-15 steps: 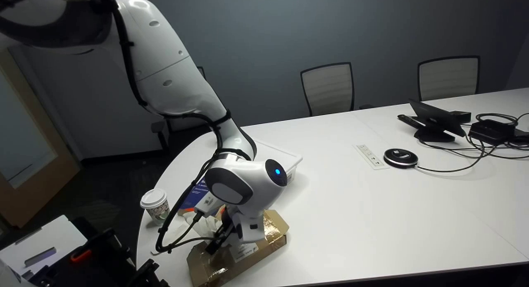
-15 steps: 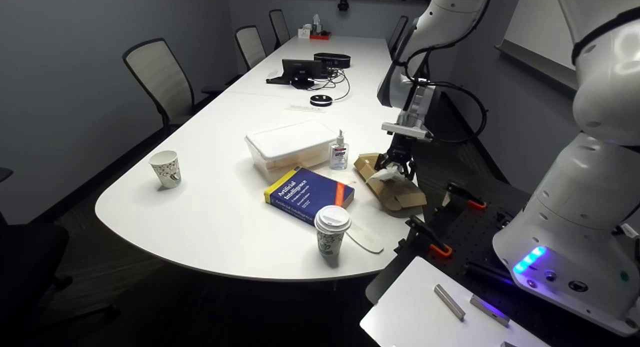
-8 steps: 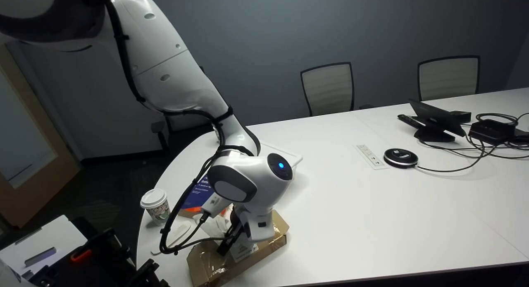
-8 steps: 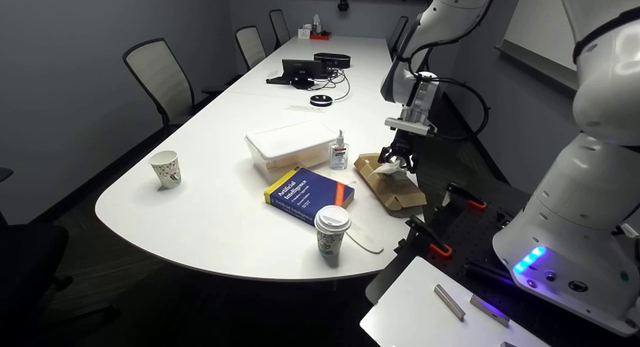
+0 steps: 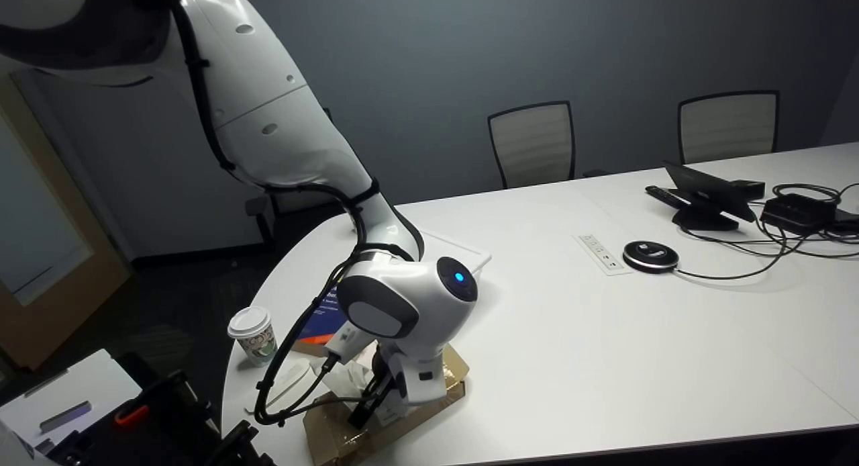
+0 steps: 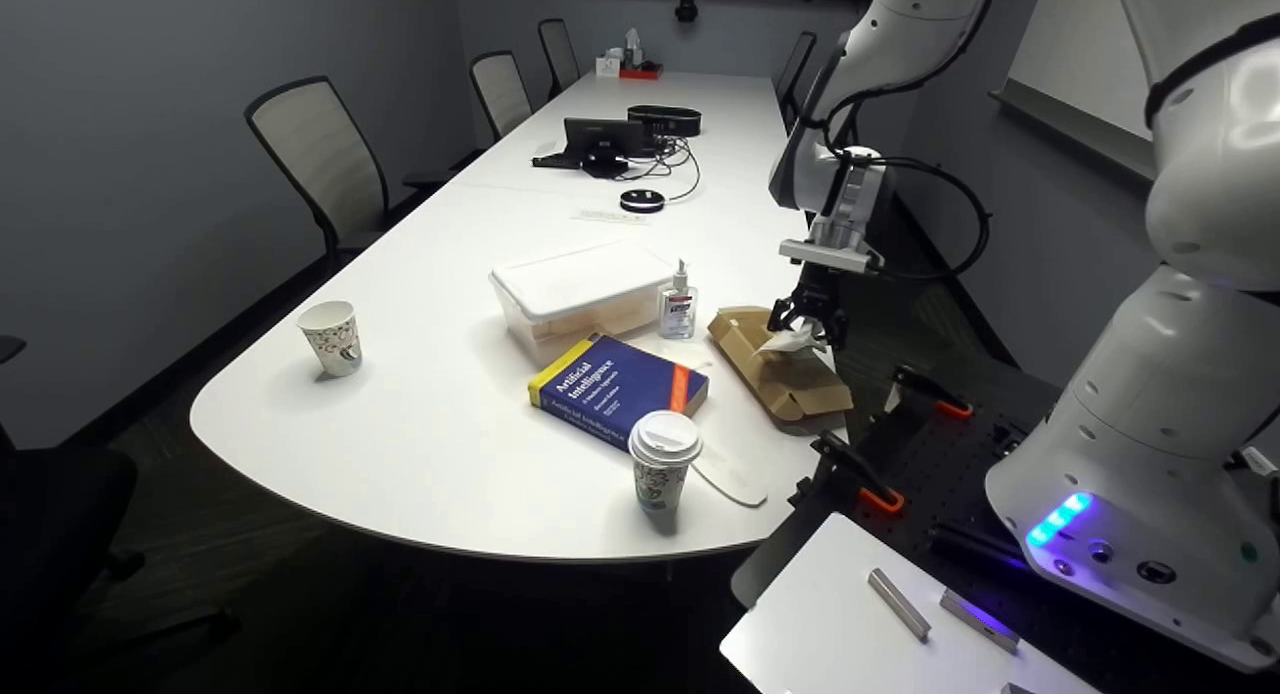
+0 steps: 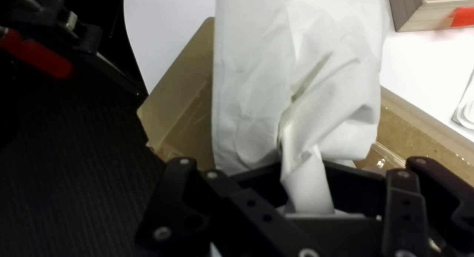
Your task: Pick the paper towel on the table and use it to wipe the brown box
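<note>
The white paper towel point(image 7: 255, 90) is rumpled and twisted where it enters my gripper point(image 7: 303, 172). The gripper is shut on it, and the towel hangs out over the brown box. The brown box point(image 6: 790, 386) lies flat on the white table point(image 6: 430, 384) near its edge. In an exterior view, the gripper point(image 6: 808, 326) is over the box's top, and the towel point(image 6: 790, 340) appears to lie on or just above it. In an exterior view, the towel point(image 5: 345, 380) shows beside the wrist, and the arm hides part of the brown box point(image 5: 325, 429).
A blue book point(image 6: 620, 384) lies beside the box. A lidded cup point(image 6: 662, 474) stands near a flat white piece point(image 6: 735, 477). A sanitizer bottle point(image 6: 678, 312) and a clear lidded container point(image 6: 590, 279) stand close behind. Clamps point(image 6: 860, 474) line the mount near the table edge.
The gripper has shifted slightly along and across the box with the towel held, moving a little to the right in both exterior views. The box and the other objects have not moved.
</note>
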### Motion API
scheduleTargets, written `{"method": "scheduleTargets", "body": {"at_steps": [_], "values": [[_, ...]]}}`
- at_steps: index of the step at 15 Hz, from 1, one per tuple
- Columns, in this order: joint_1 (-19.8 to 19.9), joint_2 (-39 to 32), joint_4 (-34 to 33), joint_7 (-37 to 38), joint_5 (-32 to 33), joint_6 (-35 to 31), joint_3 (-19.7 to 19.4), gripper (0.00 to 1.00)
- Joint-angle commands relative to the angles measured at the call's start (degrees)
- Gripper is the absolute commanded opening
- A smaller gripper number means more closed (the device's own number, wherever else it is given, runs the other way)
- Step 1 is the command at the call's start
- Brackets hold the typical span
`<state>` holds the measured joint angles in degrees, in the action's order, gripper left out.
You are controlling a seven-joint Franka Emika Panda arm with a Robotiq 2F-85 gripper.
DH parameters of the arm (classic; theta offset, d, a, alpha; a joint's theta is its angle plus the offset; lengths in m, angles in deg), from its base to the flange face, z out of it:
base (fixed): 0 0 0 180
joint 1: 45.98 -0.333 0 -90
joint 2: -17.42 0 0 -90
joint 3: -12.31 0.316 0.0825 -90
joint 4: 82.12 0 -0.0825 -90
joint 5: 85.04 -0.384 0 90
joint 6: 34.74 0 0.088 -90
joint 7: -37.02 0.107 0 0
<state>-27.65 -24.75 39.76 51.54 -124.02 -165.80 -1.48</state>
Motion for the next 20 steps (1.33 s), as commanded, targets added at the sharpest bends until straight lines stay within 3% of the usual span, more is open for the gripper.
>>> {"method": "scheduleTargets", "body": {"at_steps": [1, 11, 20], "values": [[-0.08, -0.04, -0.29, -0.41, 0.44, 0.35, 1.46, 0.0], [-2.31, -0.2, -4.15, 1.04, 1.23, -4.7, 2.49, 0.0], [-1.78, -1.29, -5.06, 2.52, 2.43, -11.52, 0.61, 0.0]]}}
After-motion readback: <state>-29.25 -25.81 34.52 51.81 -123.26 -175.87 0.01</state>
